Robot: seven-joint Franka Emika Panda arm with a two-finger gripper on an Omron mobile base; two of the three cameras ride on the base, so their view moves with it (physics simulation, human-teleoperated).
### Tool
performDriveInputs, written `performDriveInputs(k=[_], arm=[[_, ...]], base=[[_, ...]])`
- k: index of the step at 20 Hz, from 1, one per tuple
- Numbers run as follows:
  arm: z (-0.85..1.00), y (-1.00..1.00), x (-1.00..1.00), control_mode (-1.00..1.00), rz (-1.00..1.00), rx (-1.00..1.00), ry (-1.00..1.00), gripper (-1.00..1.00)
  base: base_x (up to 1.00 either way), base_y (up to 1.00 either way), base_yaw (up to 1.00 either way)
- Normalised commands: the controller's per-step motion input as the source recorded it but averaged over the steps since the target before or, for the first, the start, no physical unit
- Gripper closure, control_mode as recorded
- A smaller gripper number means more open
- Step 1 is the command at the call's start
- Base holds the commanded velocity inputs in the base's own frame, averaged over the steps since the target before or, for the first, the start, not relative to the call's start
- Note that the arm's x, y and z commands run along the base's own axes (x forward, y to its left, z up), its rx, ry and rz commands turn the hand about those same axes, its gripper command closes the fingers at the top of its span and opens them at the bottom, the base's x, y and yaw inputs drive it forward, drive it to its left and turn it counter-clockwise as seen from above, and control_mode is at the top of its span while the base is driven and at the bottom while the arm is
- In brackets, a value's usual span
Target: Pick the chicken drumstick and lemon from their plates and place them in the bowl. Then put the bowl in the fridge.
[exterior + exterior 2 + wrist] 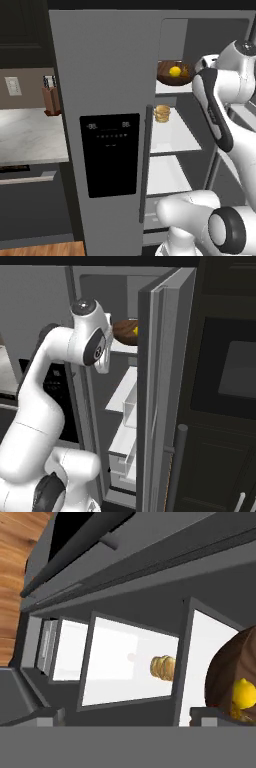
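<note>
On the fridge's [107, 95] top white shelf I see the bowl [167, 77] sitting with the lemon [175, 71] inside it, and a golden-brown bit beside the lemon that I take for the chicken drumstick [185, 72]. One shelf down sits a tan burger-like item [162, 113], well apart from the bowl. From the hand view, rolled on its side, the bowl shows at the right edge. My gripper [127, 724] has its jaws spread wide with nothing between them, near the bowl but clear of it.
</note>
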Motion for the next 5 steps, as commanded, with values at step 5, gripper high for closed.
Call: performDriveInputs(k=[5], arm=[[-0.11, 0.32, -0.92, -1.0, -0.12, 0.0, 0.0, -1.0]], base=[[0.0, 0.0, 0.0]])
